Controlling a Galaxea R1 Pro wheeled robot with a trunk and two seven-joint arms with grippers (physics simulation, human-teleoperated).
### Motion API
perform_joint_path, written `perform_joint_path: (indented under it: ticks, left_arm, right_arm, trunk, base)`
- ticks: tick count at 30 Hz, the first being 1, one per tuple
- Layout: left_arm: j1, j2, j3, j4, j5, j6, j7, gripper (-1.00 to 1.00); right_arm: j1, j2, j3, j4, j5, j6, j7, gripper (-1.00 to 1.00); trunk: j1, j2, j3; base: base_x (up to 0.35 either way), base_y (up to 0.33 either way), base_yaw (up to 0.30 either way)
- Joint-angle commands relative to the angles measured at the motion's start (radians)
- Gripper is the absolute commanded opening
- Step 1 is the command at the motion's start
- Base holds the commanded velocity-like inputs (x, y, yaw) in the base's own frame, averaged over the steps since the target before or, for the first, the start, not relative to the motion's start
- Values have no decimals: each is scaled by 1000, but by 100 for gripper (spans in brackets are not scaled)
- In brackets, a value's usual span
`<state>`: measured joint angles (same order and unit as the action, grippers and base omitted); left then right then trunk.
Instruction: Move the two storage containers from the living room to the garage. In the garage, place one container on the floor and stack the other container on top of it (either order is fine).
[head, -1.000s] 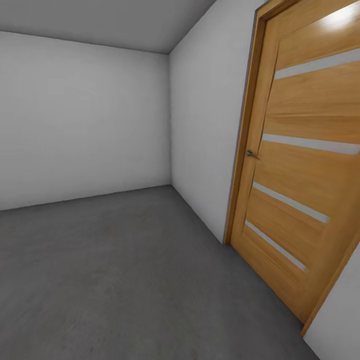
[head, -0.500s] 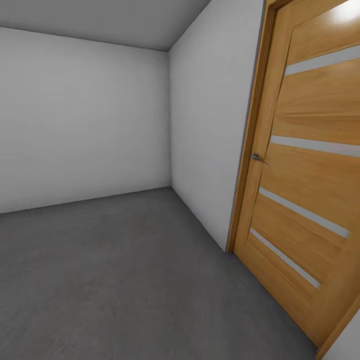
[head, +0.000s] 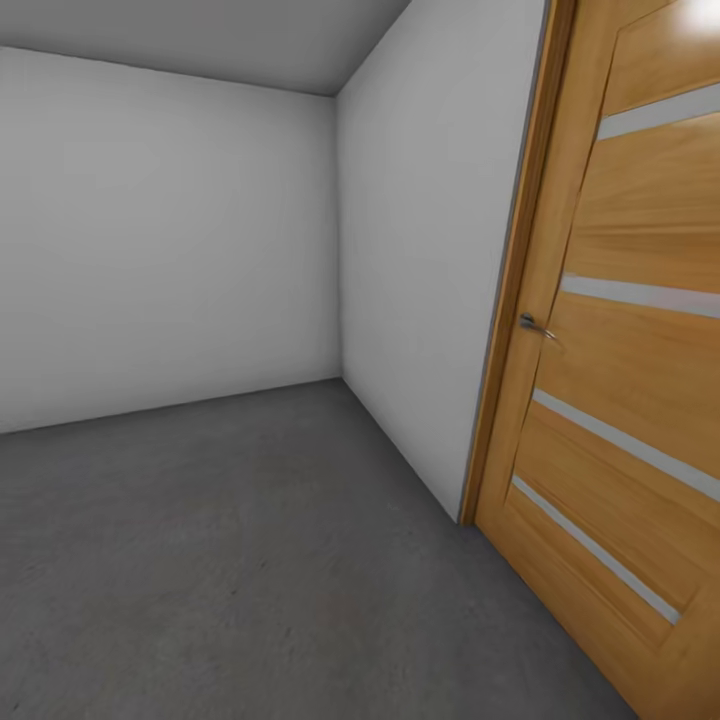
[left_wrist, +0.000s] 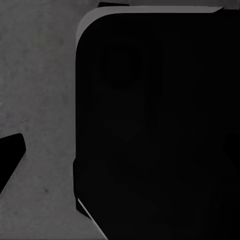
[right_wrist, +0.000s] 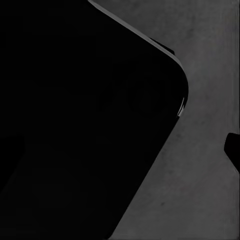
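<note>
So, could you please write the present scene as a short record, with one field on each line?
room: bare room, white walls, grey ceiling
floor: dark grey concrete, also seen in both wrist views
door: light wood with frosted strips, at the right of the head view, shut in its frame
door handle: small metal lever
wrist views: a large black shape blocks most of each picture; I cannot tell what it is

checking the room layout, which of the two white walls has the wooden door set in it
The right-hand wall, running alongside the robot; the wooden door adjoins it, while the far wall is unbroken.
</note>
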<state>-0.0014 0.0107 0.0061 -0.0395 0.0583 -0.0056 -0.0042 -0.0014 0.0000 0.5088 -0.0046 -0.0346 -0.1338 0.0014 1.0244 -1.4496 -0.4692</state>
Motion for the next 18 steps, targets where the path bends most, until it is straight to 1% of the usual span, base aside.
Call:
perform_joint_path:
  ticks: [1,18]
  left_arm:
    - [0,0,0,0,6,-1,0,100]
    - [0,1,0,0,9,-2,0,100]
  right_arm:
    - [0,0,4,0,-4,-3,0,100]
    - [0,1,4,0,-3,-3,0,100]
  trunk:
    - [1,0,-1]
    - [1,0,-1]
  base:
    - [325,0,0]
    - [325,0,0]
